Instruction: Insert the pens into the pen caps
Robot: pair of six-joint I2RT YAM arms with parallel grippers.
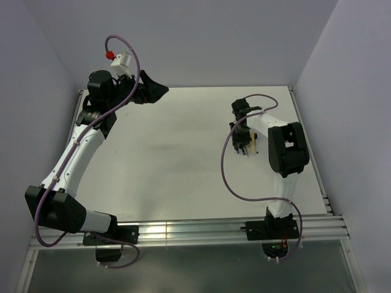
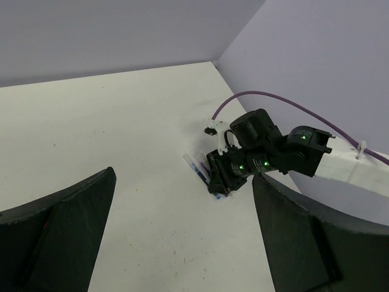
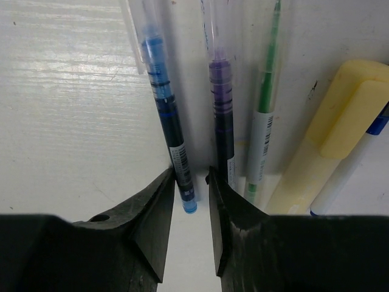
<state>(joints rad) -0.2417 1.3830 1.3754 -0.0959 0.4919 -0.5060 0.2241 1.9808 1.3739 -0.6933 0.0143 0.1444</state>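
Several pens lie side by side on the table. In the right wrist view they are a blue pen (image 3: 165, 121), a purple pen (image 3: 222, 115), a green pen (image 3: 263, 115) and a fat pale-yellow marker (image 3: 328, 143) with a wider yellow cap (image 3: 358, 106). Clear tubes cover the thin pens' far ends; whether those are the pen caps I cannot tell. My right gripper (image 3: 191, 176) is down on the table, open a narrow gap, straddling the blue pen's near end; the pen touches the left finger only. My left gripper (image 2: 182, 243) hangs wide open and empty at the back left (image 1: 156, 91).
The table (image 1: 177, 159) is white, with walls close at the back and right. The pens (image 1: 252, 146) lie near the right edge under the right arm (image 1: 287, 149). A purple cable (image 1: 229, 177) loops left of that arm. A metal rail (image 1: 195, 232) runs along the near edge.
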